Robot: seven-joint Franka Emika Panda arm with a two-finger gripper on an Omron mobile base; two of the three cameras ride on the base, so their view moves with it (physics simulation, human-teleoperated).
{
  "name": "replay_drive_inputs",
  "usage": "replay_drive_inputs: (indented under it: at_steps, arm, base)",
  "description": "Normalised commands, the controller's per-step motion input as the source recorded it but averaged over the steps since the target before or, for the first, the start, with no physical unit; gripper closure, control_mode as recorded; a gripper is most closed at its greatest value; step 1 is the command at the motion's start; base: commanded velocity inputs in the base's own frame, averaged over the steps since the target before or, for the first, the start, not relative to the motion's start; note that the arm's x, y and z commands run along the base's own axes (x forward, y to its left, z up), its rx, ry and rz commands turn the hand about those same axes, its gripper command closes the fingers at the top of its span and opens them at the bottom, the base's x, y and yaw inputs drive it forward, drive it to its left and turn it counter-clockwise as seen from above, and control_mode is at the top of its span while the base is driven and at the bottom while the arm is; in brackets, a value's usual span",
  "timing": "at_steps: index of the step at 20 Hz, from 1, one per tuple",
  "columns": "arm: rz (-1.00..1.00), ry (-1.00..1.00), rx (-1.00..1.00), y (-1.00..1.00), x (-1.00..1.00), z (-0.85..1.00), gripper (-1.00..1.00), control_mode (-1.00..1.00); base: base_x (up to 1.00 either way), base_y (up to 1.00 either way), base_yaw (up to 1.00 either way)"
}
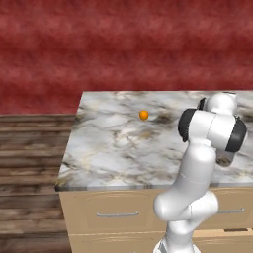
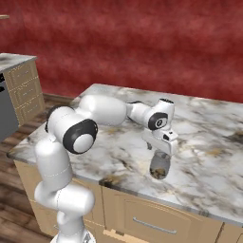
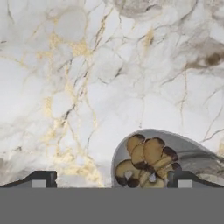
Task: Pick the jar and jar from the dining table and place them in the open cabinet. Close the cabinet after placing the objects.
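A jar (image 2: 160,167) of clear glass with brown, mushroom-like pieces inside stands on the marble dining table (image 2: 213,156) near its front edge. Directly above it hangs my gripper (image 2: 161,153), pointing down and open, with nothing between the fingers. In the hand view the jar (image 3: 162,159) lies low and right of centre, its rim under the right fingertip (image 3: 181,177), while the left fingertip (image 3: 41,178) is over bare marble. From the left base view, my elbow hides most of the jar (image 1: 225,158). The cabinet is in view.
A small orange ball (image 1: 144,114) rests on the table's far middle. Beige drawer fronts with metal handles (image 1: 117,214) run below the tabletop. Another counter with drawers (image 2: 21,83) stands at far left, before a red wall. Wooden floor (image 1: 29,148) lies left of the table.
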Motion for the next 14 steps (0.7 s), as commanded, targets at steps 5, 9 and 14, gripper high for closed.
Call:
replay_drive_inputs:
  at_steps: [5, 9, 14]
  arm:
    - [0.10, 0.00, 0.00, -0.01, 0.27, -0.27, -1.00, -1.00]
    - [0.03, 0.05, 0.01, 0.00, 0.04, -0.18, 1.00, -1.00]
    - [0.00, 0.01, 0.00, 0.00, 0.02, 0.00, 1.00, -1.00]
  base:
    - [0.00, 0.00, 0.00]
    - [0.00, 0.00, 0.00]
    - [0.00, 0.00, 0.00]
